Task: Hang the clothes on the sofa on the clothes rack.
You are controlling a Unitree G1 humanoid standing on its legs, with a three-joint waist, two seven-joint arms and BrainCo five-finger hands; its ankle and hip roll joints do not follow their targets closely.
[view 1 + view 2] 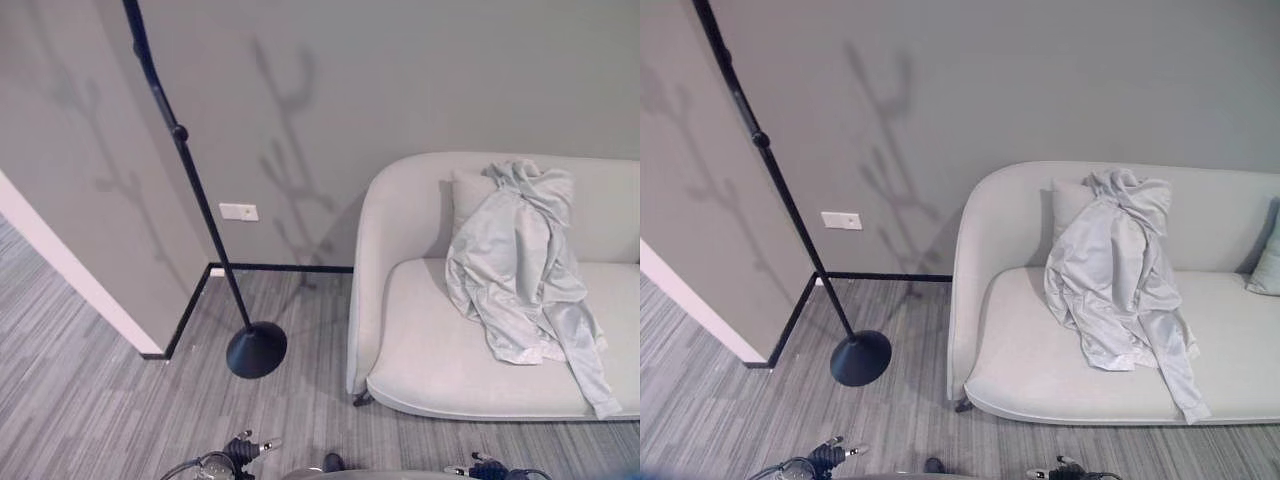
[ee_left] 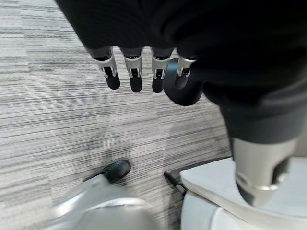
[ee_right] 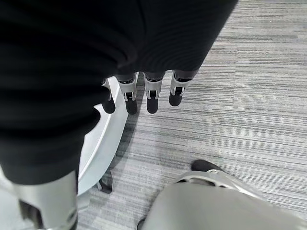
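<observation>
One garment (image 1: 520, 265), pale grey, slumps over the sofa (image 1: 430, 370) backrest and seat at frame right, untouched. Rack (image 1: 215, 250) stands left, apparently bare. My left hand (image 2: 144, 72) and right hand (image 3: 148, 93) hang relaxed, straight-fingered, holding nothing: pickup not begun.

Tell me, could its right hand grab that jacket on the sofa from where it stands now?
Probably not yet. The right hand hangs open over the floor near the sofa edge, while the jacket lies further back against the cushion. Nothing blocks the way; it likely needs to step closer.
</observation>
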